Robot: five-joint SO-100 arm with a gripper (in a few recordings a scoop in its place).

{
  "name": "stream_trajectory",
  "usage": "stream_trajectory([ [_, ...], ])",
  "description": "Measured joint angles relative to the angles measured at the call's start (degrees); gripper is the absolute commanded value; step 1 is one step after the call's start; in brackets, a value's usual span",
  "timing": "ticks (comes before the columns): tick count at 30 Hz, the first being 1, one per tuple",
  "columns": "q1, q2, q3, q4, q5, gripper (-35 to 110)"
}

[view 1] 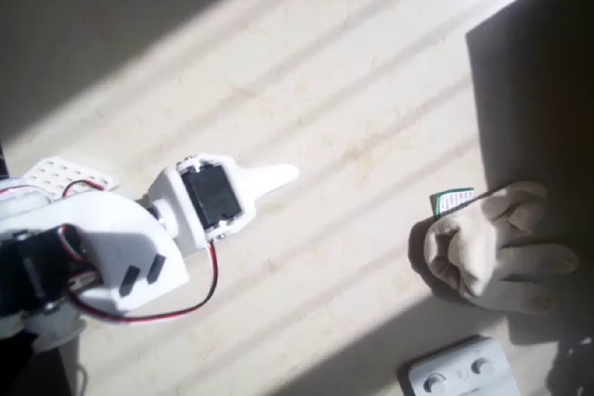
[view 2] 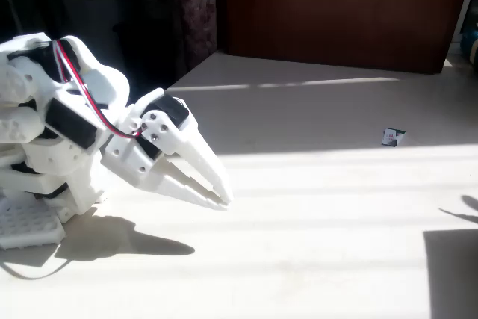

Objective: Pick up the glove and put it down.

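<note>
The cream glove point(view 1: 492, 248) lies bunched at the right of the overhead view, its thick fingers pointing right, partly in shadow. My white gripper point(view 1: 283, 175) hangs well to the left of it, pointing toward it, with a wide stretch of bare table between them. In the fixed view the gripper point(view 2: 222, 198) slants down over the table, its two fingertips meeting with nothing between them.
A small green-and-white card point(view 1: 452, 201) point(view 2: 392, 137) rests by the glove's upper left edge. A white device with round buttons point(view 1: 459, 373) lies below the glove. A dark wooden panel point(view 2: 336, 13) backs the table. A white perforated plate point(view 1: 70, 176) sits by the arm's base.
</note>
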Motion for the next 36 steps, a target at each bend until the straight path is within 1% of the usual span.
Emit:
stream_trajectory([
  [17,0.0,-0.3,0.4,0.7,0.0,0],
  [26,0.0,-0.3,-0.1,13.5,-0.1,0],
  [32,0.0,-0.3,-0.3,16.6,-0.1,0],
  [36,0.0,-0.3,-0.3,16.8,-0.1,0],
])
